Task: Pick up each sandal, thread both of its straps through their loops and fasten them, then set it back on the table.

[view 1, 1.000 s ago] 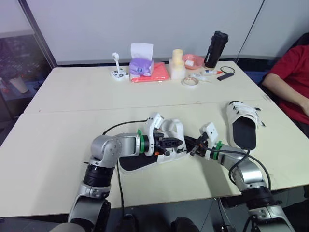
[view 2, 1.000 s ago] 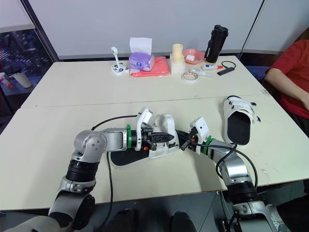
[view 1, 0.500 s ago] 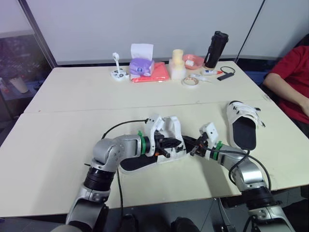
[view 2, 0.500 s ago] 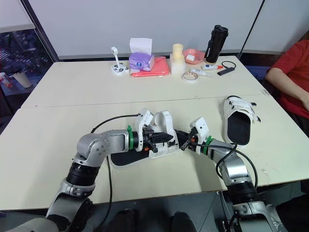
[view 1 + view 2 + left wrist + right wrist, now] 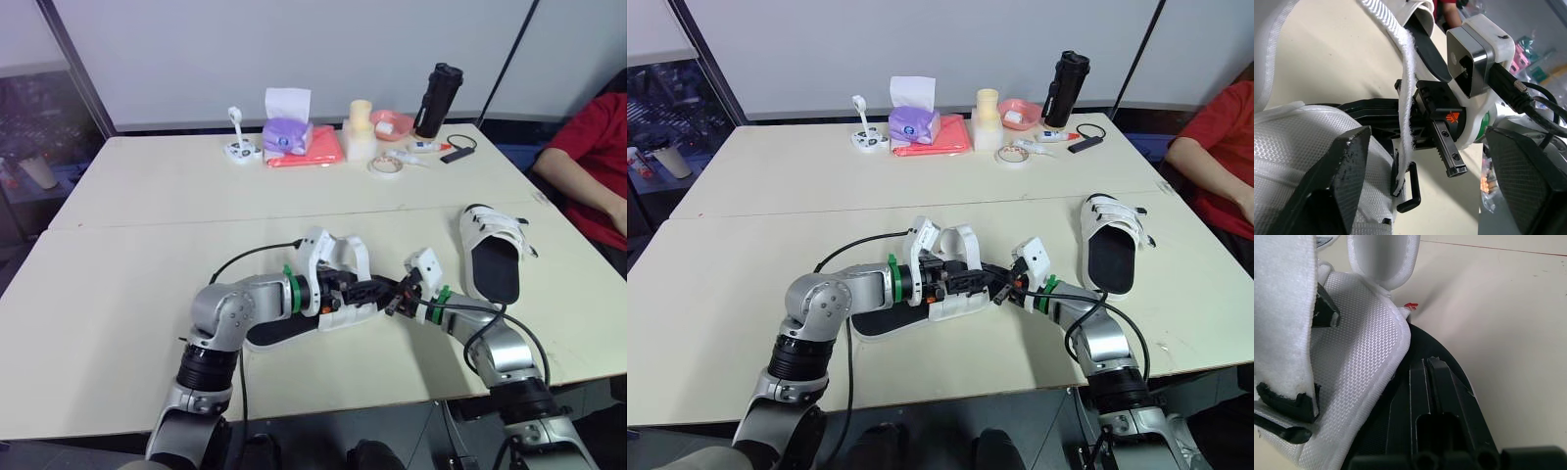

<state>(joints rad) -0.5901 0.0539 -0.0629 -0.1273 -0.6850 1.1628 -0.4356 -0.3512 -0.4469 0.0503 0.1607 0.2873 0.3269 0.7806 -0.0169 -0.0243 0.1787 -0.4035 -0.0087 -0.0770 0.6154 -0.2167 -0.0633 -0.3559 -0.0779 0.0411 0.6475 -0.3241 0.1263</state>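
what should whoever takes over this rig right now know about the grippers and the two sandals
Left gripper: open, fingers spread either side of the loose white strap on the near black-soled, white-strapped sandal.
Right gripper: shut, tips against that sandal's black sole; can't tell if it pinches anything.
Near sandal's heel rests on the beige table, front middle. One white strap hangs beside its black loop, not visibly threaded.
Second white-strapped sandal lies at the table's right; strap state unclear.
Done: nothing confirmed. Left: thread and fasten both straps, set it down, then check the other sandal.
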